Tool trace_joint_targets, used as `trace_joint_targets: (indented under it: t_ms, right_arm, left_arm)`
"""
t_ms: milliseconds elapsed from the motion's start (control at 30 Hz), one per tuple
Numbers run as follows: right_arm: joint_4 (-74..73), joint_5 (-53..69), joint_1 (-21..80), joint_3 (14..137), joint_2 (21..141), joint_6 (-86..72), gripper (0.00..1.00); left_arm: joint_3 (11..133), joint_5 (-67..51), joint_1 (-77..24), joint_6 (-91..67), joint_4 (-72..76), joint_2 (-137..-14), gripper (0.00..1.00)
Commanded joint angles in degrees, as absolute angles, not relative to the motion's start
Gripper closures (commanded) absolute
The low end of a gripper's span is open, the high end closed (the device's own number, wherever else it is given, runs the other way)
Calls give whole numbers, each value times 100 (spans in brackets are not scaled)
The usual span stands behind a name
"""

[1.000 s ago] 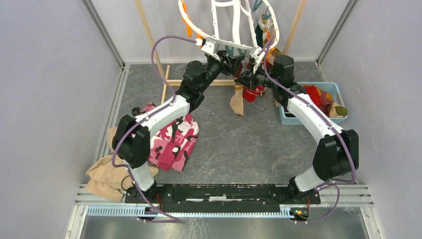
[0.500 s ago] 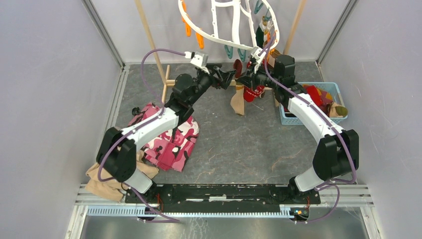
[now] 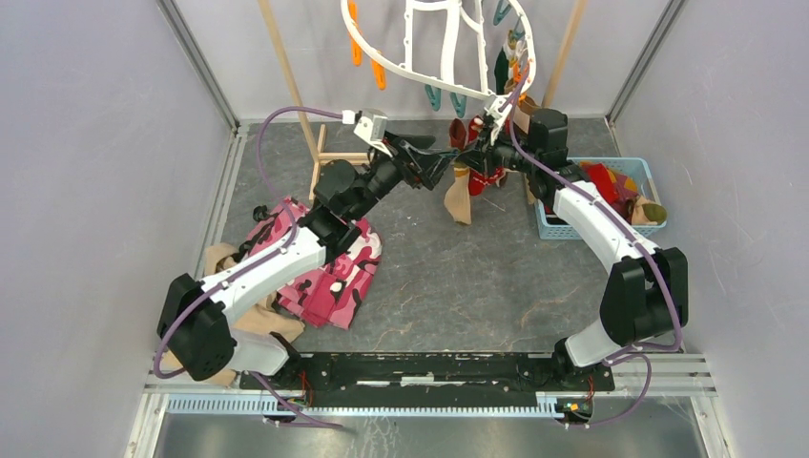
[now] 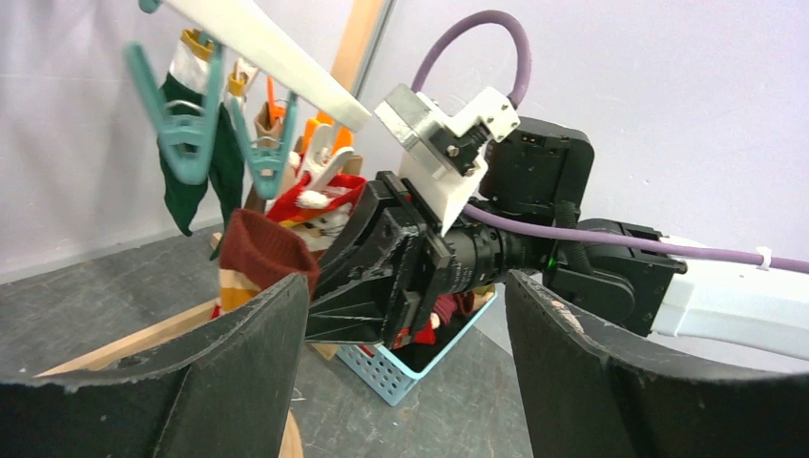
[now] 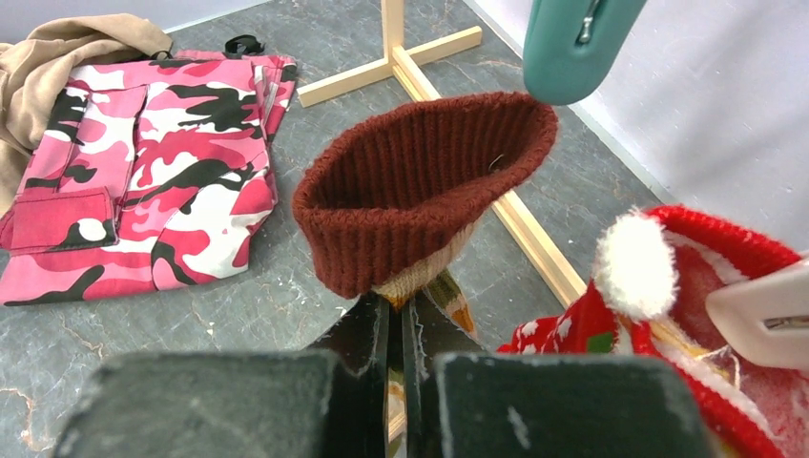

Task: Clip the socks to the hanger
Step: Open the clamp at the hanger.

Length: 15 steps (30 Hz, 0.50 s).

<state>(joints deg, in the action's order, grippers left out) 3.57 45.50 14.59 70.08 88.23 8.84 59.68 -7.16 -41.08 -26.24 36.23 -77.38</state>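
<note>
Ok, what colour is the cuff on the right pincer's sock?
Dark maroon sock cuff; clearest in right wrist view.

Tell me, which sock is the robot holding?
The maroon-cuffed striped sock, pinched in the shut right gripper. The red-and-white sock beside it and the dark green sock hanging from the hanger are in neither gripper.

We find little room between the left gripper [image 3: 446,160] and right gripper [image 3: 474,156], nose to nose. Teal clips [image 4: 191,134] hang just above the maroon-cuffed sock [image 5: 420,191]. The wooden rack's foot [image 5: 534,239] runs beneath. Mid-worktop [image 3: 477,277] lies open.
</note>
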Motion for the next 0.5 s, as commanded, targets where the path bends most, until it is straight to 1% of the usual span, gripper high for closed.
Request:
trace_joint_targets:
  t_ms: [0,200,233,467]
  right_arm:
    - [768,4759,1437,6972,8592,749,100]
    - [851,4789,1446,6944,8563,652,100]
    - [860,4791,1442,6935,8563,650,100]
    - [883,4830,1439,6917,8560,620,100]
  left_arm:
    - [6524,-183,-4227,-2240,3401,-8000,20]
    - [7297,-19,-4228,-2188,2894,-8553,24]
    - [7397,153,-4228,-2182,2790,-8616,25]
    - [7546,453,-4195,-1751,2791,-8862,29]
